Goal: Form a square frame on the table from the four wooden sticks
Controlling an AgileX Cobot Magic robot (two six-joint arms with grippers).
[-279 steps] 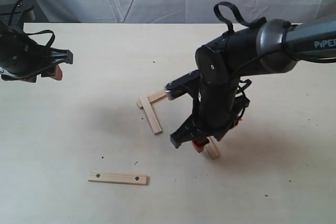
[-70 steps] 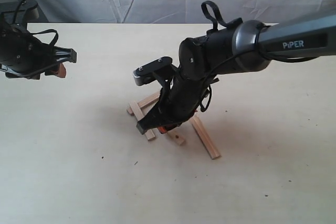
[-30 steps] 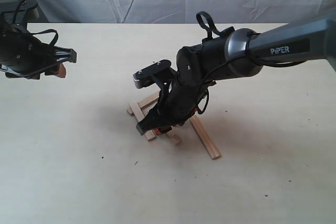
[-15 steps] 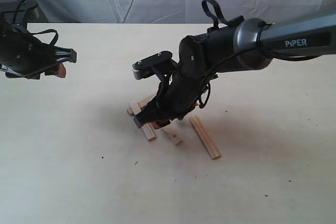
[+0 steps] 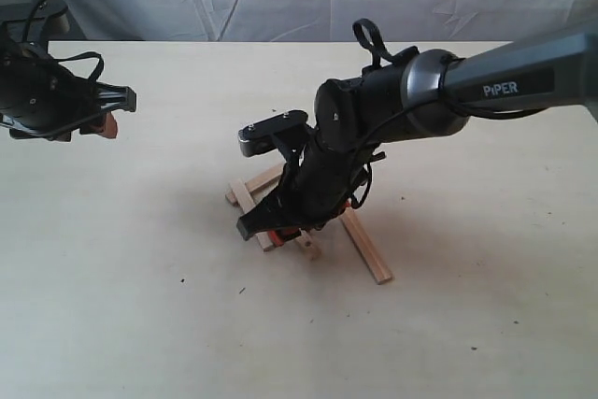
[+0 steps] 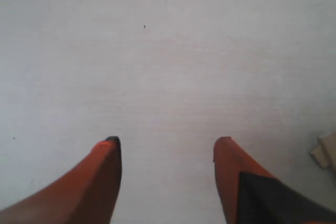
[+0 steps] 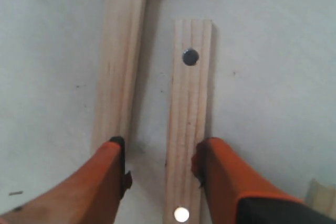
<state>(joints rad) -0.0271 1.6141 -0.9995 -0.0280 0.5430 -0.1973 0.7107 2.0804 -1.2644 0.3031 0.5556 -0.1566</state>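
The right gripper (image 7: pixel 160 148), orange fingers apart, straddles a two-holed wooden stick (image 7: pixel 189 103) lying flat on the table (image 5: pixel 140 324) among three other sticks (image 5: pixel 366 248); the left gripper (image 6: pixel 167 142) hovers spread-fingered, well apart.

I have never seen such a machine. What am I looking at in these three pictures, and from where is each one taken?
This is a robot with two black arms, each ending in a two-fingered claw. The wide picture comes from a camera off the arms and shows both arms over a pale table. The other two come from small cameras on the wrists, looking past the orange fingers. Four short wooden sticks lie on the table. The right claw is low over them, open; one stick with holes lies flat between its fingers, apparently not squeezed. The left claw hangs open above bare table, away from the sticks, and holds nothing.
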